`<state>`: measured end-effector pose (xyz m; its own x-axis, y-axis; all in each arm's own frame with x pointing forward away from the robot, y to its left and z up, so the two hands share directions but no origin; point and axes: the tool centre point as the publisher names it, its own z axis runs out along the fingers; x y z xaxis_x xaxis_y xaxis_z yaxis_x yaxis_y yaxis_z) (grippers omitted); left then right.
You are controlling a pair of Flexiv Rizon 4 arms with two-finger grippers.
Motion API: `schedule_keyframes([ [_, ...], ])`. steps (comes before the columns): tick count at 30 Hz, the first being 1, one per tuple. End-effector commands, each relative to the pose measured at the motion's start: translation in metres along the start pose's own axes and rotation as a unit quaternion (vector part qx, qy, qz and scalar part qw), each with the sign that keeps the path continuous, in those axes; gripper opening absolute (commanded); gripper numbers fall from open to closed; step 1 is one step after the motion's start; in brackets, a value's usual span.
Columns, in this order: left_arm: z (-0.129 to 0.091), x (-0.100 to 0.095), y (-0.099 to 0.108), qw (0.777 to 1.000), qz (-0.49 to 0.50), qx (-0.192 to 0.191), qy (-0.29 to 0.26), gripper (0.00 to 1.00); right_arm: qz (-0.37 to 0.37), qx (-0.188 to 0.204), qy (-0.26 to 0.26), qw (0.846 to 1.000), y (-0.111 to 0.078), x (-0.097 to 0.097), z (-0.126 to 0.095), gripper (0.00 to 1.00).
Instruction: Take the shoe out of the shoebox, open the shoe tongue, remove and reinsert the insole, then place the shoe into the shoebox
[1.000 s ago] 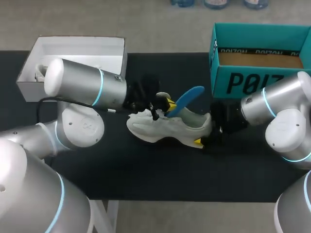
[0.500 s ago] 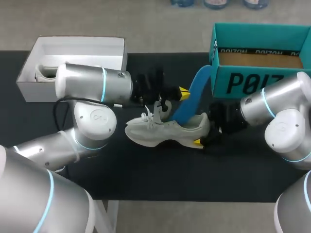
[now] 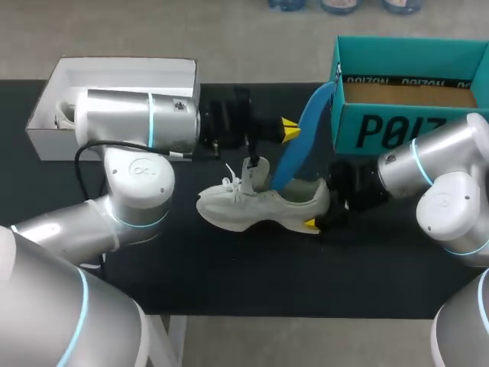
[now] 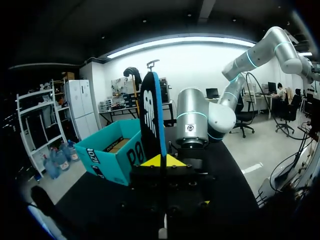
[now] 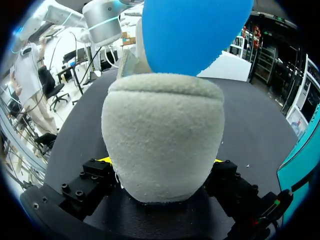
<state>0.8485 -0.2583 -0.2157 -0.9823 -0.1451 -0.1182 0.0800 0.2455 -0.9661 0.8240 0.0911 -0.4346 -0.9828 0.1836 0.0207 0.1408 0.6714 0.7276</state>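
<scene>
Currently the key relation is the long blue foam insole [image 3: 302,141] vs the left pincer [image 3: 289,130]. The insole's long axis runs steeply up from the collar of the off-white lace-up shoe [image 3: 260,205] and leans toward the teal cardboard shoebox [image 3: 390,131]. The left pincer comes in from the side and pinches it roughly mid-length. In the left wrist view the insole [image 4: 151,112] stands edge-on, straight ahead of the left pincer [image 4: 161,161], w/ the 2 yellow tips pressed on either face. Its lower end looks to sit at or just inside the shoe's heel opening; can't tell if it's fully free. My read: the left arm is the one to finish the pull, lifting along that axis, not sideways.

The shoe lies on its sole on the black desk [image 3: 229,279], toe toward the left arm, heel toward the right arm. The right pincer [image 3: 322,212] clamps the heel from 2 sides. In the right wrist view the shoe [image 5: 162,135] fills the gap between the fingers of the right pincer [image 5: 160,162], w/ the insole [image 5: 195,35] rising above it.

Containers:
- **Teal shoebox:** open, at the desk's rear by the right arm, near the shoe's heel but apart from it. Only bare brown floor shows inside, no shoe.
- **White cardboard box [image 3: 122,70]:** open, at the rear by the left arm. It holds a pale item at its left end, partly hidden by the arm; can't tell what it is.
</scene>
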Motion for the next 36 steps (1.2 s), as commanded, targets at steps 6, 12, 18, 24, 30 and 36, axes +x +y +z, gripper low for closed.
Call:
schedule_keyframes([
  [6, -0.001, -0.001, -0.002, 1.000, -0.001, -0.006, 0.000, 0.00, 0.000, 0.001, -0.001, 1.000, -0.002, 0.001, 0.004, 0.00],
  [12, 0.002, -0.002, -0.009, 1.000, -0.009, -0.002, 0.009, 0.00, 0.000, 0.001, -0.001, 1.000, -0.002, 0.001, 0.004, 0.00],
  [18, 0.002, 0.003, -0.058, 0.997, -0.046, 0.014, 0.060, 0.00, 0.000, 0.001, -0.001, 1.000, -0.002, 0.001, 0.004, 0.00],
  [24, -0.018, 0.018, -0.105, 0.990, -0.070, 0.051, 0.113, 0.00, 0.000, 0.001, -0.001, 1.000, -0.002, 0.001, 0.004, 0.00],
  [30, -0.044, 0.038, -0.132, 0.974, -0.127, 0.162, 0.097, 0.00, 0.000, 0.001, -0.001, 1.000, -0.002, 0.001, 0.004, 0.00],
  [36, -0.044, 0.038, -0.132, 0.974, -0.127, 0.162, 0.097, 0.00, 0.000, 0.001, -0.001, 1.000, -0.002, 0.001, 0.004, 0.00],
])
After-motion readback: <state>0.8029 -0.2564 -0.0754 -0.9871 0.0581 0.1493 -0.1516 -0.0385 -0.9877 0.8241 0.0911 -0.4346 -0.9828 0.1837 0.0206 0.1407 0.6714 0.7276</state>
